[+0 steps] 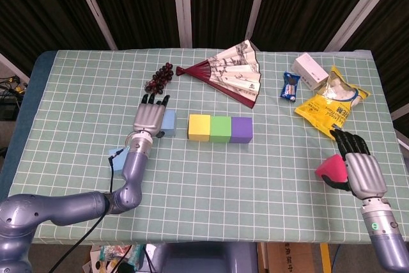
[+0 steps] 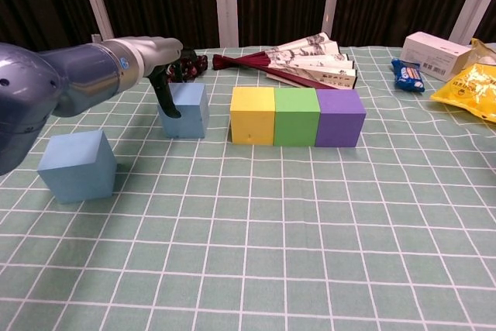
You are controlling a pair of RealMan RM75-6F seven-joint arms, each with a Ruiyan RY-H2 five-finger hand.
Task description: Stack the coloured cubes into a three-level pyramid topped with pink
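Yellow (image 1: 199, 126), green (image 1: 220, 128) and purple (image 1: 241, 129) cubes stand side by side in a row, also seen in the chest view as yellow (image 2: 253, 115), green (image 2: 296, 117) and purple (image 2: 339, 118). Just left of them is a blue cube (image 2: 186, 111), and my left hand (image 1: 150, 117) hovers over its left edge with fingers stretched out and holding nothing. A second blue cube (image 2: 77, 165) lies nearer, partly under my left forearm in the head view. The pink cube (image 1: 331, 169) sits against the thumb side of my right hand (image 1: 362, 168); whether that hand grips it is unclear.
Behind the row lie dark grapes (image 1: 160, 78) and a folding fan (image 1: 231, 71). At the back right are a blue snack pack (image 1: 291, 85), a white box (image 1: 311, 71) and a yellow bag (image 1: 332, 103). The table's right edge runs close to my right hand.
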